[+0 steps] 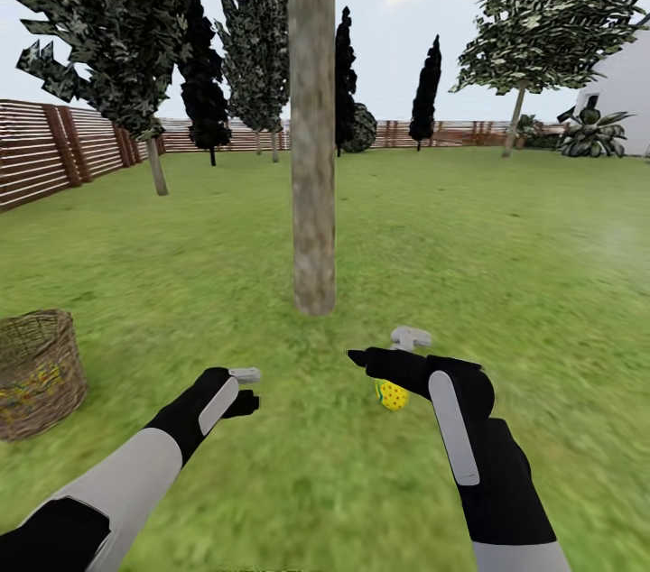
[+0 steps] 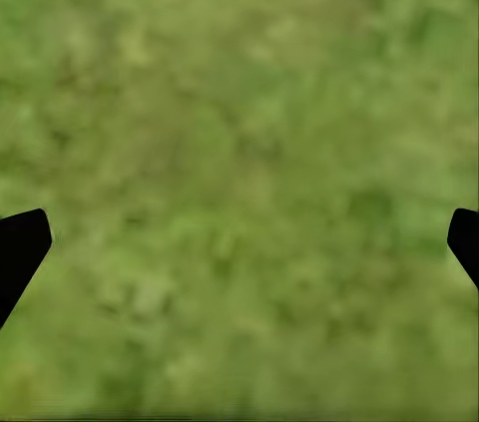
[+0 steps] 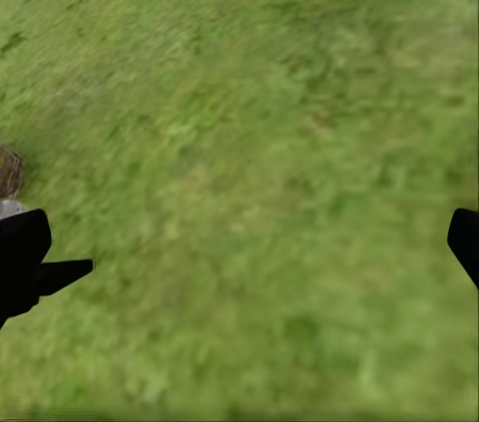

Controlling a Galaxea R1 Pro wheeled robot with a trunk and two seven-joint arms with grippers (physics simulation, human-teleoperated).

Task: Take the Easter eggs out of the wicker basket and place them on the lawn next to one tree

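Lawn (image 1: pixel 506 265): one Easter egg (image 1: pixel 392 394) beside tree (image 1: pixel 313 193), under right tool (image 1: pixel 384 355)

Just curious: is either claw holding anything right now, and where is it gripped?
Nothing held: both grippers, left and right, are open; one Easter egg lies on the lawn.
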